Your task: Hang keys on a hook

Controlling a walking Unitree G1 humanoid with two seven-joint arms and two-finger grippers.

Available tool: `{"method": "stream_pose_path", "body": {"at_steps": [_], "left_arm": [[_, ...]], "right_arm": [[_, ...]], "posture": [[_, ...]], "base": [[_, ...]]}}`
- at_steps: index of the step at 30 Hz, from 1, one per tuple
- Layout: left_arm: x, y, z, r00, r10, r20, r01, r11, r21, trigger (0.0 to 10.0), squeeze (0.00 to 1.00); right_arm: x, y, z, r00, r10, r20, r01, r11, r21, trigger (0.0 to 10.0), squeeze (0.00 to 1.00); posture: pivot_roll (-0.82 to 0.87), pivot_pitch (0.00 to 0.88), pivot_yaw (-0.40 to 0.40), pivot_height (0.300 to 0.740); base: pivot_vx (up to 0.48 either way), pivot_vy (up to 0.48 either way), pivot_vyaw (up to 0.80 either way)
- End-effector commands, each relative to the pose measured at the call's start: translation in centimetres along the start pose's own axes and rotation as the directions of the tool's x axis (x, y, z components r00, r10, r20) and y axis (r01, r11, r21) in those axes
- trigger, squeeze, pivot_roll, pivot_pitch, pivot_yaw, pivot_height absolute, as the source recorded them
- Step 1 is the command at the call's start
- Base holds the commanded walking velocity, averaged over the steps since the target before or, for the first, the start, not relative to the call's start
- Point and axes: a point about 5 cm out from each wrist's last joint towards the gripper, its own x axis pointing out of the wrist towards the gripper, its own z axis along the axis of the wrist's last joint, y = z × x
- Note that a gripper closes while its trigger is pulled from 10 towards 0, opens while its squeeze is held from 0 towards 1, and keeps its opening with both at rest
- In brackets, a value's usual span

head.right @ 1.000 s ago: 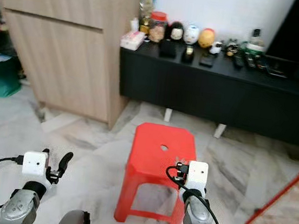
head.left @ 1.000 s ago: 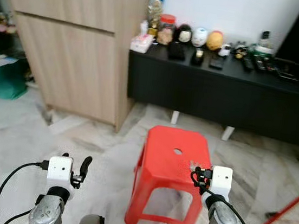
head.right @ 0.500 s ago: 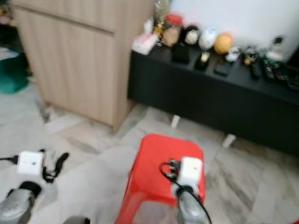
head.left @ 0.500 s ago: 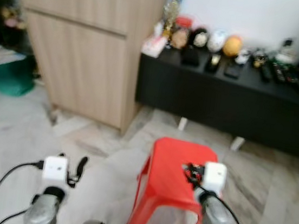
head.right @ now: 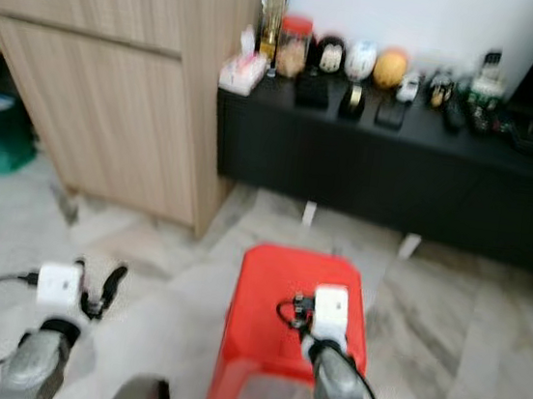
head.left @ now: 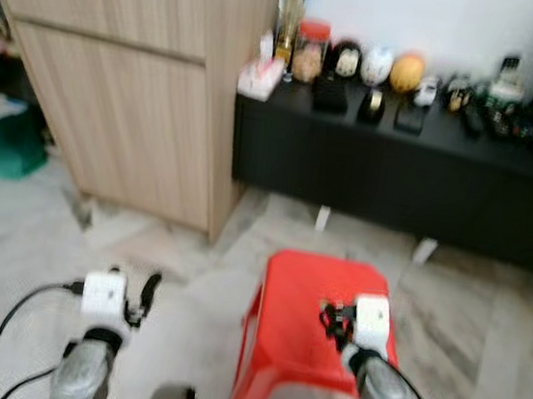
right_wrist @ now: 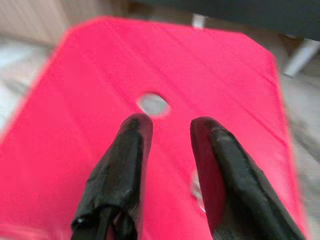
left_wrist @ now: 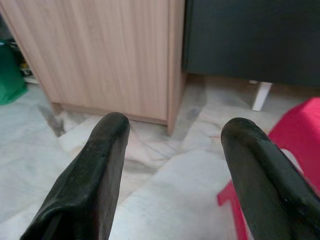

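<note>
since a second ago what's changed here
Mostly the camera: the whole view has shifted as the robot stepped closer, so the red stool sits lower and nearer. The right tool now hangs over the stool's seat, near its centre hole, fingers apart and empty. The left tool is open over the floor as before. Nothing was picked up or let go; cabinet and black bench are unmoved.

Keys: small silvery blur, lying on red stool, partly hidden.

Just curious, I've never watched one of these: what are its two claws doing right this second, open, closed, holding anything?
Left gripper: open, fingers wide apart, holding nothing, well above the floor.
Right gripper: open a little, nothing between its fingers, over the red stool.
</note>
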Motion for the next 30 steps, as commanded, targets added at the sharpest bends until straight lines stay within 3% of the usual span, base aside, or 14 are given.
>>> {"method": "stream_pose_path", "body": {"at_steps": [1, 2, 3, 11, 16, 17, 18, 19, 27, 30], "left_arm": [[-0.1, 0.1, -0.2, 1.0, 0.0, -0.013, 0.0, 1.0, 0.007, 10.0, 0.0], [-0.1, 0.1, -0.2, 1.0, -0.001, -0.013, 0.001, 1.0, 0.006, 10.0, 0.0], [-0.1, 0.0, -0.2, 1.0, -0.003, -0.015, 0.003, 1.0, 0.007, 10.0, 0.0], [-0.1, -0.1, -0.3, 1.0, -0.008, -0.019, 0.008, 1.0, 0.006, 10.0, 0.0], [0.1, -0.2, 0.0, 1.0, -0.011, -0.013, 0.011, 1.0, 0.004, 10.0, 0.0], [0.2, -0.2, 0.0, 1.0, -0.016, -0.013, 0.016, 1.0, 0.006, 10.0, 0.0], [0.2, -0.2, 0.0, 1.0, -0.018, -0.013, 0.018, 1.0, 0.007, 10.0, 0.0], [0.2, -0.2, 0.1, 1.0, -0.022, -0.009, 0.022, 1.0, 0.006, 10.0, 0.0], [0.4, 0.2, 0.9, 1.0, -0.015, 0.017, 0.015, 1.0, 0.011, 10.0, 0.0], [0.5, 0.4, 2.1, 0.998, -0.005, 0.063, 0.004, 1.0, 0.006, 10.0, 0.0]], "right_arm": [[0.0, -0.2, -0.4, 0.999, -0.015, -0.036, 0.015, 1.0, -0.01, 10.0, 0.0], [0.0, -0.4, -0.5, 0.999, -0.016, -0.044, 0.016, 1.0, -0.006, 10.0, 0.0], [-0.1, -0.6, -0.7, 0.998, -0.023, -0.065, 0.023, 1.0, 0.002, 10.0, 1.0], [0.1, -0.7, -0.8, 0.994, -0.029, -0.104, 0.029, 1.0, -0.008, 10.0, 1.0], [0.7, -0.3, 0.4, 0.997, -0.022, -0.079, 0.021, 1.0, -0.019, 10.0, 1.0], [0.8, -0.1, 0.5, 0.996, -0.012, -0.086, 0.01, 0.999, -0.031, 10.0, 0.8], [0.8, 0.0, 0.5, 0.996, -0.01, -0.088, 0.007, 0.999, -0.034, 10.0, 0.8], [0.9, 0.1, 0.8, 0.997, 0.001, -0.08, -0.005, 0.999, -0.05, 10.0, 0.0], [1.2, 0.3, 1.4, 0.997, -0.01, -0.074, 0.005, 0.997, -0.071, 10.0, 0.0], [1.2, 0.4, 1.5, 0.997, -0.014, -0.071, 0.009, 0.997, -0.073, 10.0, 0.0]], "posture": [[0.1, 0.0, -0.061, 0.606], [0.1, 0.0, -0.061, 0.606], [0.1, 0.0, -0.061, 0.606], [0.11, 0.0, -0.061, 0.606], [0.12, 0.0, -0.064, 0.606], [0.12, 0.0, -0.064, 0.606], [0.12, 0.0, -0.064, 0.606], [0.12, 0.0, -0.065, 0.606], [0.13, 0.004, -0.071, 0.606], [0.14, 0.023, -0.081, 0.606]], "base": [[0.0, 0.0, 0.0], [0.0, 0.0, 0.0], [0.0, 0.0, 0.0], [0.0, 0.0, 0.0], [0.0, 0.0, 0.0], [0.0, 0.0, 0.0], [0.0, 0.0, 0.0], [0.0, 0.0, 0.0], [0.0, 0.0, 0.0], [0.0, 0.0, 0.0]]}}
